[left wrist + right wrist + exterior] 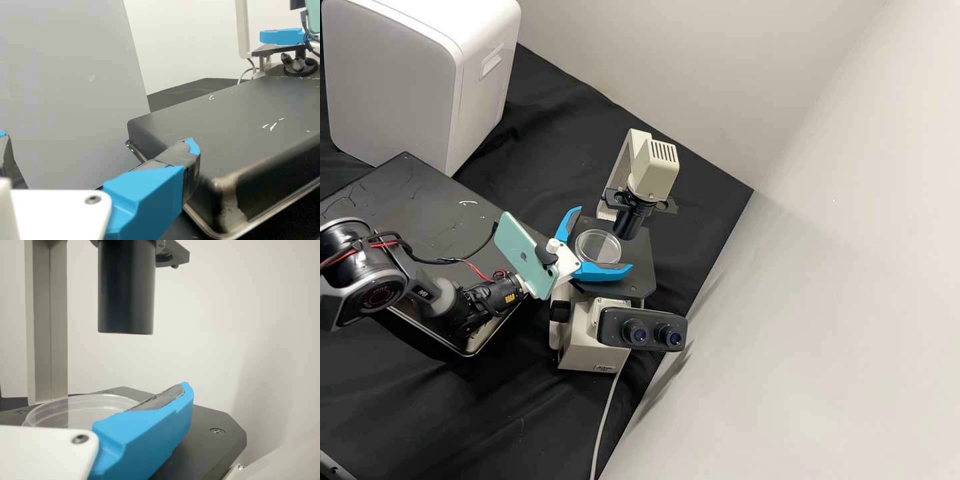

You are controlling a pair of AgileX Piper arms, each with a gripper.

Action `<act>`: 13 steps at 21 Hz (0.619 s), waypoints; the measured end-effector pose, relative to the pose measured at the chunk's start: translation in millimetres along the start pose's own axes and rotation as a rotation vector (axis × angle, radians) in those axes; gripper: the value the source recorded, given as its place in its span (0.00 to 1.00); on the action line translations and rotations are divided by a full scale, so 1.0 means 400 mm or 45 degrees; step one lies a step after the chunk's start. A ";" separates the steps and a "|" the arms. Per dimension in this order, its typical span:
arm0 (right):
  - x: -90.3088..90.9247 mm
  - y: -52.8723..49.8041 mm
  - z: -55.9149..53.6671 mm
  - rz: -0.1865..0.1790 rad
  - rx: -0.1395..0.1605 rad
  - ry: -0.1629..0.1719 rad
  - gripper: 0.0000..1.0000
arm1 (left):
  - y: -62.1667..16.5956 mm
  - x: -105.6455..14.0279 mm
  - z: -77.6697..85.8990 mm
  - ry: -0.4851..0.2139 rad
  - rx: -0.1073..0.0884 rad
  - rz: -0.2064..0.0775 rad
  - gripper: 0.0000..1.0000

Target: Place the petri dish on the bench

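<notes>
clear petri dish (599, 245), nothing visible inside, flat on microscope stage (643, 253) at frame centre, right gripper (603, 240) spread either side, not clamped, left gripper (97, 140) spread, empty, by black tray (240, 140)

High view: the dark grey right arm (367, 273) is cut off at the picture's edge and covers part of the dark flat slab (420, 193). The white rounded box (413, 73) and the pale microscope cable (603, 420) also run out of frame.

Right wrist view: the near rim of the clear round petri dish (75, 407) is hidden behind a bright blue finger (150, 425) of the right gripper (603, 239); contact between them cannot be confirmed.

Left wrist view: the left gripper (97, 141) shows one finger whole, the other as a sliver at the edge. A blurred grey panel (65, 90), possibly the box's side, hides what lies behind it.
</notes>
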 end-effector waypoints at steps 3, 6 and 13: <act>0.001 0.000 -0.001 0.000 0.000 0.002 1.00 | 0.000 0.000 0.000 0.000 0.000 0.000 1.00; 0.001 -0.002 -0.002 -0.003 0.016 0.003 1.00 | 0.000 0.000 0.000 0.000 0.000 0.000 1.00; 0.001 -0.002 -0.001 0.000 0.019 0.000 0.00 | 0.000 0.000 0.000 0.000 0.000 0.000 1.00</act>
